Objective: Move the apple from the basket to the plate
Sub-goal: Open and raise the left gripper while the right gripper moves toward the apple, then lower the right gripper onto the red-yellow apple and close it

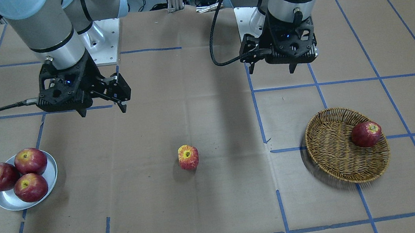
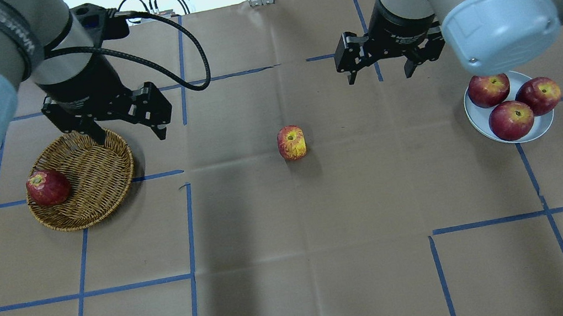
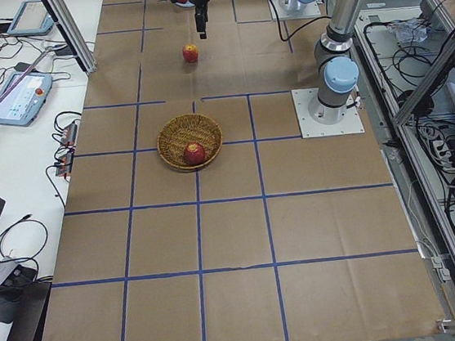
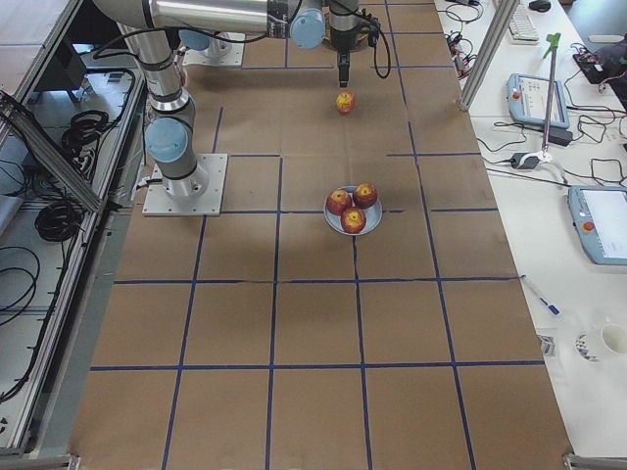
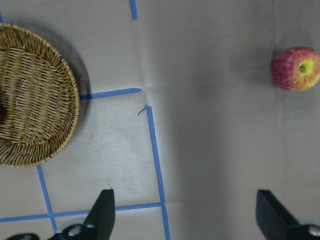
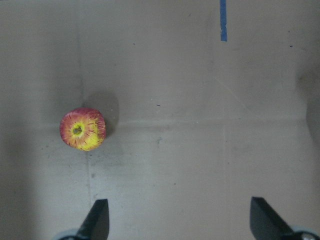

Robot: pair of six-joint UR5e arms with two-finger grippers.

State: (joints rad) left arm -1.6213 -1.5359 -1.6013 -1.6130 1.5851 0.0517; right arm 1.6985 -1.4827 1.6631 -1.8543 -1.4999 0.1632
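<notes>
The streaky pinkish-red apple (image 1: 188, 157) with a yellow stem patch lies on the bare table at the middle (image 2: 292, 142), outside the wicker basket (image 1: 347, 144) and the silver-grey plate (image 1: 6, 200). It also shows in the left wrist view (image 5: 296, 68) and the right wrist view (image 6: 83, 129). My left gripper (image 2: 131, 136) hangs open and empty above the basket's (image 2: 89, 175) far right rim. My right gripper (image 2: 380, 76) hangs open and empty between the apple and the plate (image 2: 472, 113), above the table.
A darker deep-red apple (image 2: 47, 187) lies in the basket at its left side. Three glossy dark-red apples (image 2: 511, 120) fill the plate. Blue tape lines grid the brown table cover.
</notes>
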